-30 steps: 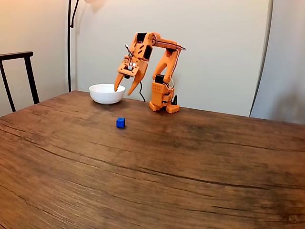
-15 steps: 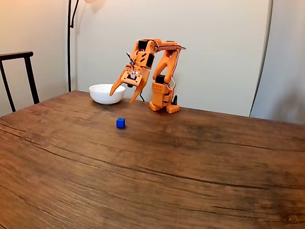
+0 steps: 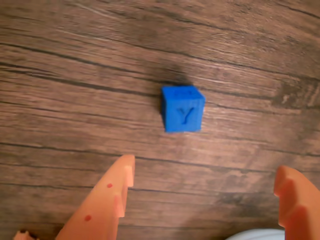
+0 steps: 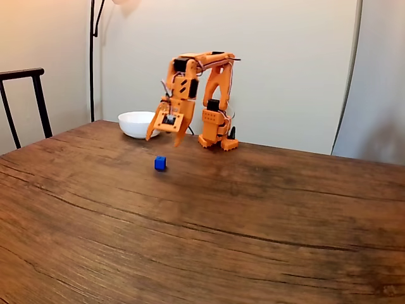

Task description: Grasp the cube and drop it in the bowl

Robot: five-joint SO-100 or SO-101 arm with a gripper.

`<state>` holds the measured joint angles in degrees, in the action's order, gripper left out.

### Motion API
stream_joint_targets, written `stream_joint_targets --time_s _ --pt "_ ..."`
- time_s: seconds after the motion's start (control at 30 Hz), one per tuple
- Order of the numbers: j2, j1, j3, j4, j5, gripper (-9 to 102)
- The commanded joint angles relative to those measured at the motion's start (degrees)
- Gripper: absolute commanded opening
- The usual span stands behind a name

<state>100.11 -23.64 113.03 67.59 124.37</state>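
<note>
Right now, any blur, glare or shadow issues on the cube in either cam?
Wrist view: cube slightly soft, its embossed mark readable, small shadow just behind it, no glare. Fixed view: cube sharp but tiny, even indoor light; open gripper above it looks crisp.

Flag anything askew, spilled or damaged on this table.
Nothing stands out. The small blue cube sits flat on the wooden table, the white round bowl stands upright behind it, and the orange gripper hangs open above the cube.

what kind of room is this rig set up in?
Likely a home room, not a lab: a large wooden table with a dark chair at its end, a floor lamp pole in the corner, plain walls. The orange arm sits on the table.
</note>
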Motion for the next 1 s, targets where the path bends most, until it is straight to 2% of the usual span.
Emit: stream_joint_targets --time_s 0.0,0.27,0.97 --pt "-3.16 -1.23 -4.31 0.53 1.67 38" --pt "-7.21 -1.76 -4.92 0.09 6.42 38" --pt "-13.71 -1.67 -3.96 -6.06 5.54 38"
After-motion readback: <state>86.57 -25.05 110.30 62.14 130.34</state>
